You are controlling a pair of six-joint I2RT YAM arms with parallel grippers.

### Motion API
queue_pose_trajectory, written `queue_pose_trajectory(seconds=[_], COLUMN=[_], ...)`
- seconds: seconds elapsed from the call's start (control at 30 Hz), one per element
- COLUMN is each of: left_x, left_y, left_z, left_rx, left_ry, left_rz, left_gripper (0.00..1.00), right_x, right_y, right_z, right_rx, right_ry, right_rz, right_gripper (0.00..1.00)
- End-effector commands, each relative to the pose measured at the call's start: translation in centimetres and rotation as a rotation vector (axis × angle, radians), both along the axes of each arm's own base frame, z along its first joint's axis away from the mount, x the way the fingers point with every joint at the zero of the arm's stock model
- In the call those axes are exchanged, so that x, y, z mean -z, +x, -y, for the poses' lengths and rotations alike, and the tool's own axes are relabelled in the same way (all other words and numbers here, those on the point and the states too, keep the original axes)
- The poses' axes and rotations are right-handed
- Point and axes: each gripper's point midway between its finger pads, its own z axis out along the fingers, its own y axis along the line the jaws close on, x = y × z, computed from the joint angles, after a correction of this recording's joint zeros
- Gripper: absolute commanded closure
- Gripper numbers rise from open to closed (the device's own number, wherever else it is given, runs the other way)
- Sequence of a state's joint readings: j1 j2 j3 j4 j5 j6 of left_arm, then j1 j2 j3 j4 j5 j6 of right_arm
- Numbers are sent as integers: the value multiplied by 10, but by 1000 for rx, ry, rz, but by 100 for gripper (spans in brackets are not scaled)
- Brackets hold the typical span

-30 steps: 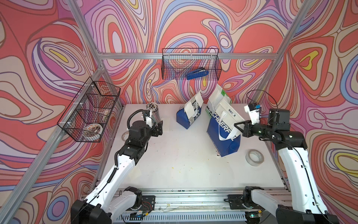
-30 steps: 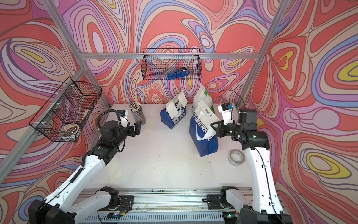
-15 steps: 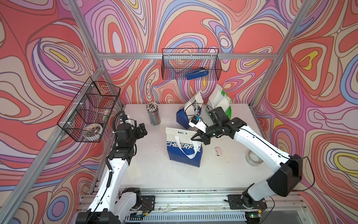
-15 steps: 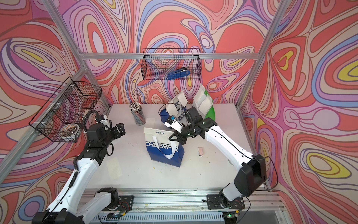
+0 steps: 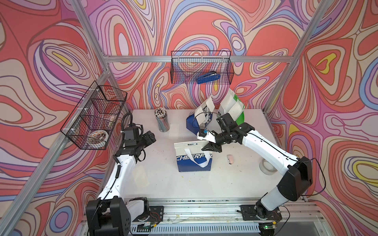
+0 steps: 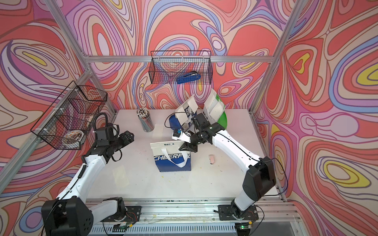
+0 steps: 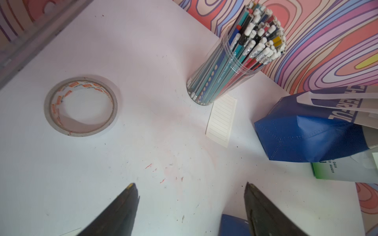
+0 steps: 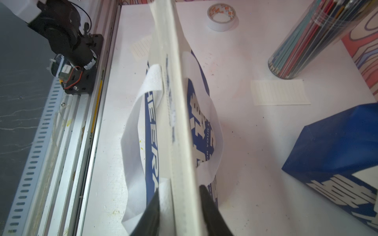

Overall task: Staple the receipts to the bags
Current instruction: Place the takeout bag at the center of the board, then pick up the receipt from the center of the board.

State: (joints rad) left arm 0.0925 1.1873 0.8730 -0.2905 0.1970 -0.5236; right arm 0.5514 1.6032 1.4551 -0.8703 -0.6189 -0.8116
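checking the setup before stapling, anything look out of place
Yes: the stapler lies in the basket on the back wall, not on the table, odd for a stapling job. Nothing looks spilled or damaged.

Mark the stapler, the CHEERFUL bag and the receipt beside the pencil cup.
stapler [image 5: 208,78], in a top view, middle of its blue body.
CHEERFUL bag [image 5: 184,166], in a top view, blue lower face.
receipt [image 5: 174,131], in a top view, centre of the slip.
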Motion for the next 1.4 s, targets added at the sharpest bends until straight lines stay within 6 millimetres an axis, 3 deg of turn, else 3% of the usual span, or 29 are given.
queue_pose_trajectory(seconds=[0.0, 0.13, 0.23, 0.37, 0.47, 0.63, 0.77, 0.9, 1.07, 1.23, 1.37], left_x=[-14, -9, 2, 33, 50, 70, 68, 73, 98, 122, 146], left_y=[17, 34, 54, 78, 90, 106, 119, 133, 149, 156, 157], left_z=[8, 37, 63, 77, 85, 92, 113, 126, 127, 141, 137], left_rx=[-9, 66, 129, 126, 146, 201, 354, 434, 447, 481, 439], left_ry=[-83, -95, -59, -119, -151, -113, 78, 133, 203, 184, 187], left_rz=[80, 94, 23, -56, -69, -115, -113, -111, -191, -228, -312], left_gripper=[20, 24, 22, 22, 21, 22, 26, 29, 29, 29, 29], right_x=[-1, -36, -75, -132, -156, -164, -170, -181, -192, -197, -197], right_y=[2, 11, 22, 38, 48, 54, 61, 62, 56, 51, 48], right_z=[12, 15, 26, 55, 83, 100, 112, 124, 125, 125, 123], right_rx=[15, 81, 172, 337, 455, 548, 627, 690, 679, 660, 646], right_ry=[-48, 49, 150, 301, 360, 354, 373, 399, 420, 426, 429], right_rz=[30, 109, 219, 333, 375, 433, 496, 581, 632, 643, 642], right_gripper=[56, 50, 45, 40, 38, 39, 39, 39, 39, 39, 39])
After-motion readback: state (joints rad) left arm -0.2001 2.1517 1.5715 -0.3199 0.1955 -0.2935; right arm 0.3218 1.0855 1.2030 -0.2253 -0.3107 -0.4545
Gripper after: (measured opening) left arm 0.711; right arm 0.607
